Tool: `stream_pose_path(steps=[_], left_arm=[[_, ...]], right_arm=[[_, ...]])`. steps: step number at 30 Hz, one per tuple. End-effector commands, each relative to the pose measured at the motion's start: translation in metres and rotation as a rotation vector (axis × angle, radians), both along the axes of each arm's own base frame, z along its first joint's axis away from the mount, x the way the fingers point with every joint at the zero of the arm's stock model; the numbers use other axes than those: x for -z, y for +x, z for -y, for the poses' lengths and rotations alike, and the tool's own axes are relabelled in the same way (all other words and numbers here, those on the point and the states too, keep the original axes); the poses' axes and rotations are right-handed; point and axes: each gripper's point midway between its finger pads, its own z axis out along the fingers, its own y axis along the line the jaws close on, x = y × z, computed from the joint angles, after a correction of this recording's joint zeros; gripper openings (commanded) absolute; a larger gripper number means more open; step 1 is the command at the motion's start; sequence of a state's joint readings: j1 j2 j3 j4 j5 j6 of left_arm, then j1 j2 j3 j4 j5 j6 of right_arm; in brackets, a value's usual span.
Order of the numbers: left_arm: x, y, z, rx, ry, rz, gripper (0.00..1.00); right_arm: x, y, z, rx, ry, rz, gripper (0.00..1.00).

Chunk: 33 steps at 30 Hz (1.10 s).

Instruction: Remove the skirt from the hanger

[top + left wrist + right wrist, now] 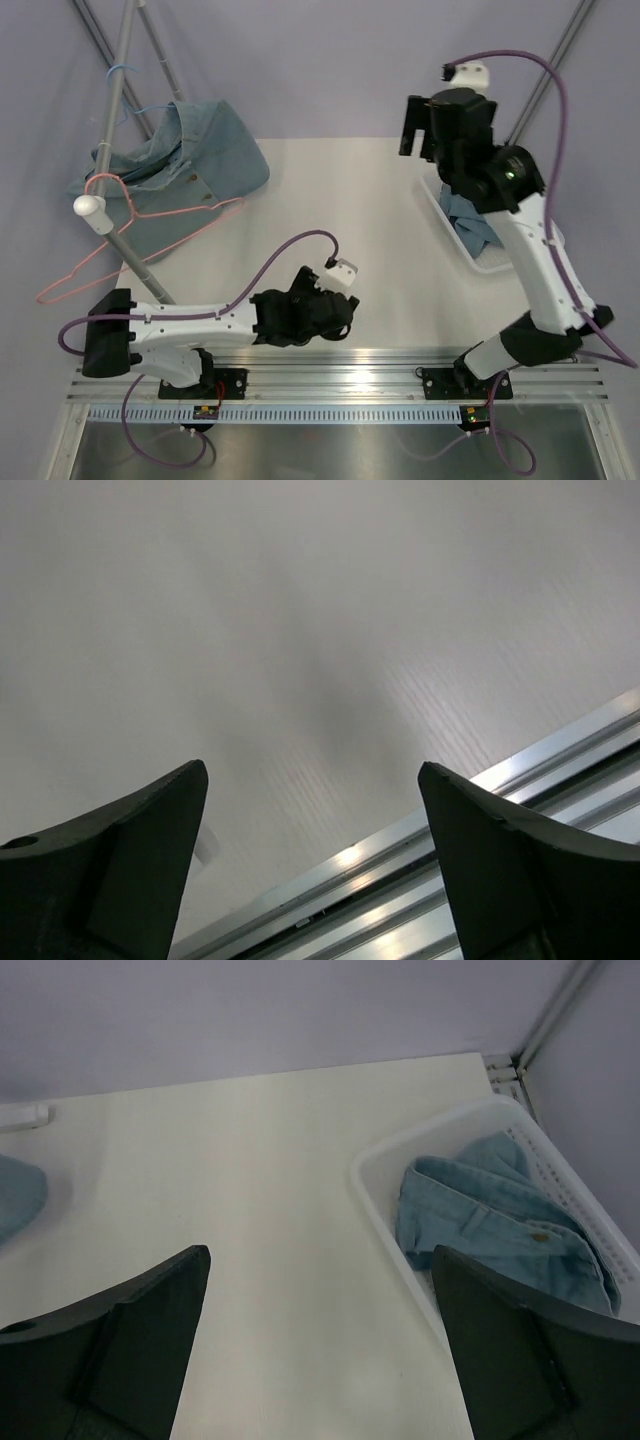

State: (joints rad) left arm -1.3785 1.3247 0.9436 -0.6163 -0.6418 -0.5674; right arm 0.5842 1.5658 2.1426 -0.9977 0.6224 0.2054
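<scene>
Backdrop: a plain lavender-grey wall [330, 60] stood behind the white counter [350, 220].
Skirt: the blue denim skirt [190, 150] hung from the rack over the counter's far-left corner, with part of it reaching past the left edge.
Hanger: the pink wire hanger [186, 211] showed over the skirt's near side. Its hook was looped by the slanted metal rack pole [112, 110], and its lower bar hung out beyond the counter's left edge.
Skirt and hanger: they overlapped, but whether the cloth was threaded on the wire could not be told.
Left end effector [312, 780]: fingers spread wide apart and holding nothing. It sat low over bare counter beside the aluminium rail [400, 850] at the near edge, well apart from the skirt.
Right end effector [320, 1260]: fingers spread wide apart and empty. It was raised high near the far-right corner.
Basket: a white basket [372, 1190] sat at the counter's right edge with a crumpled denim garment [500, 1220] inside.
</scene>
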Motion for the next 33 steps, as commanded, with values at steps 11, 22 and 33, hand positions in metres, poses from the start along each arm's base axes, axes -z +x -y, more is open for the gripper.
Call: stream_pose_path(steps=[11,22,33], left_arm=[[-0.183,0.117,0.037,-0.193,-0.060,0.214,0.99],[-0.289,0.220,-0.023,-0.541,0.005,0.624,0.99],[-0.295,0.277,-0.119,-0.874,0.290,0.710,0.99]], right_arm=[[0.067,-0.098,0.078,0.199,0.166,-0.119,0.99],[0.105,-0.131,0.080,0.149,0.196,-0.202,1.00],[0.103,-0.155,0.073,0.057,0.290,-0.181,0.99]])
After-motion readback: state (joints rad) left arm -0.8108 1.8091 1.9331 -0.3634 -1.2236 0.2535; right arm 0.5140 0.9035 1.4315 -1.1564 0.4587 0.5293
